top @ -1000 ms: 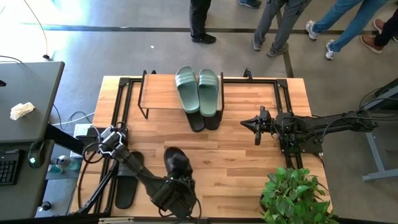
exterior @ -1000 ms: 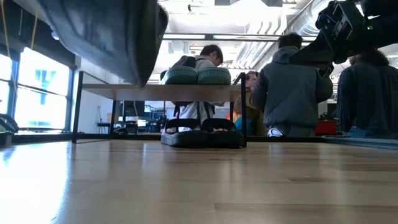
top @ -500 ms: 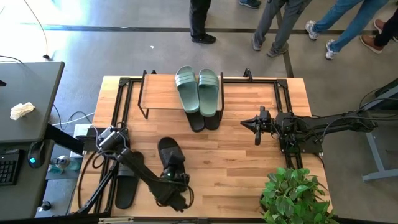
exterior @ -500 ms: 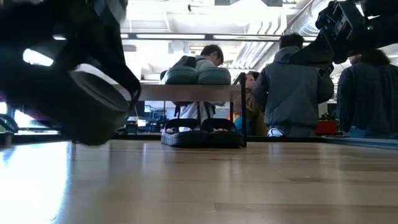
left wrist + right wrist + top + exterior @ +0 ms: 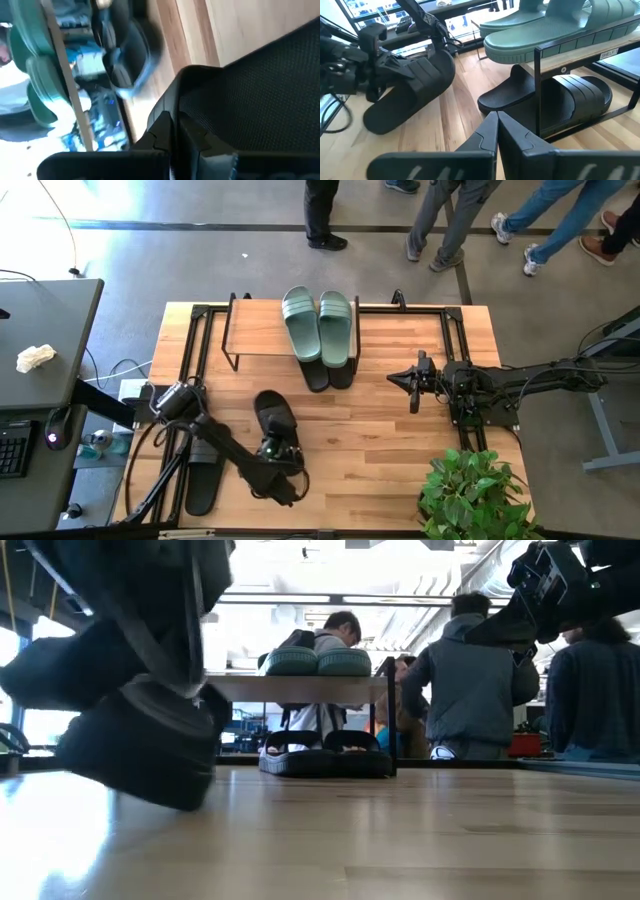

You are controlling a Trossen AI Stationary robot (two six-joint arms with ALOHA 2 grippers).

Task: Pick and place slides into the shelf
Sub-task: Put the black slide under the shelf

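Room: grey floor beyond the table (image 5: 400, 450), people standing past its far edge, a potted plant (image 5: 470, 490) at the near right corner.
Spare black slide (image 5: 203, 475): flat on the table at the near left, beside the left arm, long axis running near to far.
Left hand (image 5: 275, 455): near the table's middle front, clamped on a black slide (image 5: 272, 420); right wrist view shows the fingers gripping it at the strap, heel tilted down toward the table.
Held slide: long axis pointing roughly toward the shelf, which lies ahead and slightly right of the hand; matte black rubber, wide strap, open toe.
Shelf (image 5: 255, 330): at the far middle, light plank top on thin black legs; left part of the plank bare.
Green pair (image 5: 318, 322): side by side on the right part of the plank, toes toward the back.
Black pair (image 5: 325, 753): on the table under the plank, directly below the green pair.
Right hand (image 5: 413, 383): hanging right of the shelf, well apart from any slide, fingers pressed together, gripping nothing.
Nearer arm: left, already carrying.
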